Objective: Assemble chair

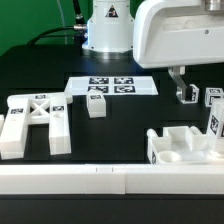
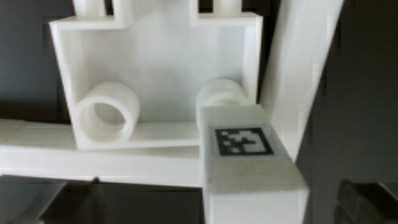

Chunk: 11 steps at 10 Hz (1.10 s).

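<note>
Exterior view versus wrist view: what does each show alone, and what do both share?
Exterior only: the white X-braced plastic frame, the small white tagged cube, the flat white marker board, the open end effector. Wrist only: a close look into the hollow mouth of a round white stub. Both: the chunky white notched block and a tagged white bar.

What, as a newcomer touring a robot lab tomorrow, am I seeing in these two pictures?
A white robot arm is building a chair from loose white plastic parts. One picture comes from a camera off the arm, the other from one on its wrist, close to the parts. On the black table lie an X-braced frame, a small block, a notched block with a tagged piece near it, and the flat marker board, no chair part. The gripper hangs open over the parts on the exterior view's right, holding nothing.
</note>
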Motion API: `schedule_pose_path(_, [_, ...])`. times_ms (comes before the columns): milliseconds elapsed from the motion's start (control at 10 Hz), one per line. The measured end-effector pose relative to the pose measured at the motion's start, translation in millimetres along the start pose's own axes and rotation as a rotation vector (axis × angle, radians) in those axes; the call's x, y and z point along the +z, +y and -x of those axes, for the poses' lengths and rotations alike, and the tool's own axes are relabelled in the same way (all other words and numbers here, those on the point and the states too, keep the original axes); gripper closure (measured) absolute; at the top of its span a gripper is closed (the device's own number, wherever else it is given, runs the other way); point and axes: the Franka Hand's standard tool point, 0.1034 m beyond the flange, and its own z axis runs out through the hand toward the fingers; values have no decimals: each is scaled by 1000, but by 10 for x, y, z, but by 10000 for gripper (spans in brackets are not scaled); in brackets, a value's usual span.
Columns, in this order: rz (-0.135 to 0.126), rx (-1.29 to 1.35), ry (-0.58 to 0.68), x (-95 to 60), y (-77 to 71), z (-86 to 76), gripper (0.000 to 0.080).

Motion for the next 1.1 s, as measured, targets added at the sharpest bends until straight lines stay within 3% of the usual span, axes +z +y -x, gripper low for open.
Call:
schedule_pose_path(300, [1,3,-6,29,19,-7,151])
schedule_pose_path(700, [3,-1,8,87,-5,-145,151])
schedule_pose_path(1100, [4,15,-10,226,-129,-72,176])
